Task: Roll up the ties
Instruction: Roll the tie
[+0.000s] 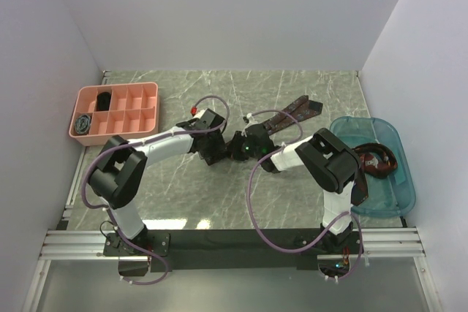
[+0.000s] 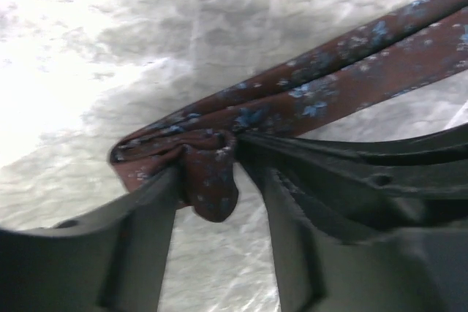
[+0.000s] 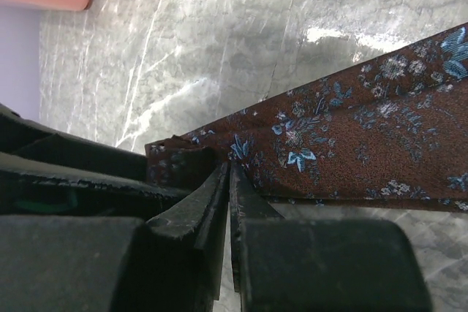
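Maroon tie: lay flat on the marble table, running from the middle, where both grippers met, up and right to its wide pointed end
Left gripper: fingers stood apart, with the tie's bunched, folded end between them and touching the finger on the left of the wrist view
Right gripper: fingers were pressed almost together, clamped on the tie's edge just beside that fold
Pink tray: sat at the far left of the table, with a black coil in one compartment and a grey-blue coil in another
Blue bin: stood at the right edge with dark ties heaped inside
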Robot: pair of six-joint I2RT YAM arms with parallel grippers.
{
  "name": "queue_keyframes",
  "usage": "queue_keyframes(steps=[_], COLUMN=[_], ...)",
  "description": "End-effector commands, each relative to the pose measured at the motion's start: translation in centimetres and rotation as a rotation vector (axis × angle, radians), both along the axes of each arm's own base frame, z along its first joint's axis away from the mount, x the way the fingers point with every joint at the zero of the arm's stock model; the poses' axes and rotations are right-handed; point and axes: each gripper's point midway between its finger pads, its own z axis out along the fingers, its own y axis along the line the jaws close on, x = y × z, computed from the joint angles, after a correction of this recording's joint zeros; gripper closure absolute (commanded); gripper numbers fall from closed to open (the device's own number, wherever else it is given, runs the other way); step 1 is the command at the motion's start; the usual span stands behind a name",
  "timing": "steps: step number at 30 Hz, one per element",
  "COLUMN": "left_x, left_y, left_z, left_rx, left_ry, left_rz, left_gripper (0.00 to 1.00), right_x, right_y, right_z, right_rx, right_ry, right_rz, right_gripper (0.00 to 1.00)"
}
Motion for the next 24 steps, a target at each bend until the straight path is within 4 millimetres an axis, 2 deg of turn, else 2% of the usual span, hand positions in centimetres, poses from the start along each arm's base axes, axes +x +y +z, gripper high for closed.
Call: queue_keyframes(steps=[1, 2, 5, 7, 13, 16, 19, 24], left_x=[0.0, 0.0, -0.1, 0.0, 0.3, 0.5, 0.5, 0.3], left_y=[-0.5, -0.5, -0.7, -0.7, -1.5, -2.1, -2.4, -2.8], left_z=[-0.4, -0.5, -0.5, -0.4, 0.2, 0.5, 0.8, 0.8], left_rx=[-0.017, -0.026, -0.053, -0.073, -0.137, -0.189, -0.226, -0.254], left_ry=[-0.013, -0.016, -0.028, -0.043, -0.069, -0.088, -0.096, -0.088], left_rz=[-0.003, 0.0, 0.011, 0.019, 0.036, 0.044, 0.058, 0.065], left_gripper=[0.42, 0.33, 0.23, 0.21, 0.18, 0.09, 0.05, 0.04], right_x=[-1.2, -1.1, -0.9, -0.8, -1.2, -1.6, -1.9, -1.5], right_y=[-1.3, -1.4, -1.5, -1.7, -1.0, -0.2, 0.2, 0.1], right_z=[-1.6, -0.8, 0.9, 1.6, 4.6, 5.6, 5.3, 4.9], right_rx=[-0.052, -0.046, -0.041, -0.043, 0.041, 0.108, 0.146, 0.186], right_ry=[0.024, -0.007, -0.074, -0.103, -0.202, -0.225, -0.208, -0.198], right_rz=[0.009, 0.013, 0.023, 0.023, 0.078, 0.112, 0.115, 0.063], right_gripper=[0.89, 0.89, 0.88, 0.87, 0.71, 0.64, 0.6, 0.56])
